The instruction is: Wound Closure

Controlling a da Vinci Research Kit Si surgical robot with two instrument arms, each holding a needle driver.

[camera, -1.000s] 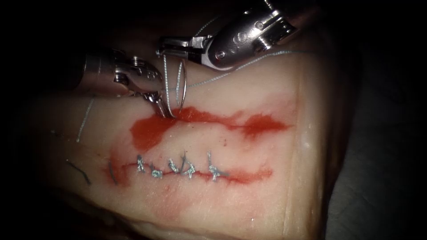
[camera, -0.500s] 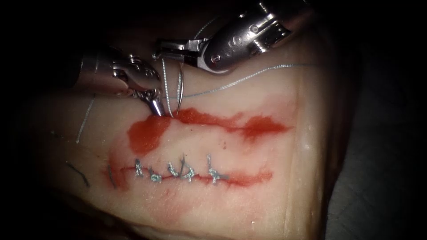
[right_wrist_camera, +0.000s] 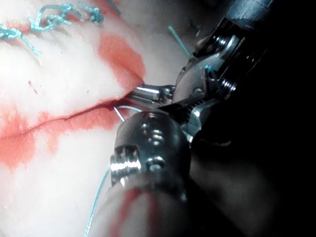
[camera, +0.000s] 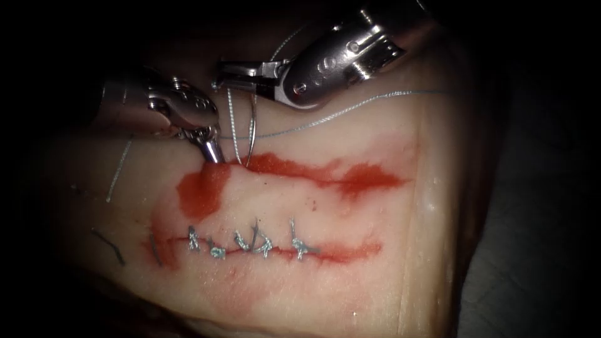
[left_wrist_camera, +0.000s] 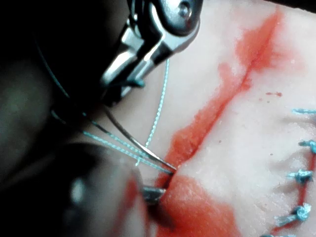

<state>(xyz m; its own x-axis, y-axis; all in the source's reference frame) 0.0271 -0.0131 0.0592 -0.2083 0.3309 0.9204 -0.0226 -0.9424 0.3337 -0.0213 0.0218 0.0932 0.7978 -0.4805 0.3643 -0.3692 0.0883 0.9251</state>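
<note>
Endoscope view: right tool (camera: 220, 70) pinches the needle (camera: 251, 134) hanging to the cut (camera: 300, 170); left tool (camera: 211, 151) grips tissue (camera: 350, 213).

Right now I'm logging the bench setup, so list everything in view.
tissue: one, pale, fills the field
open cut: one, red-edged, upper, unstitched
stitched cut: one, lower, five blue-grey knots
red fluid: patch at the open cut's left end
needle: one, steel, curved, tip at the open cut's edge
thread: one, blue-grey, running right across the tissue
cut ends of thread: a few, dark, far left
left gripper: tip at the cut's left end
right gripper: shut on the needle near its tail
</note>
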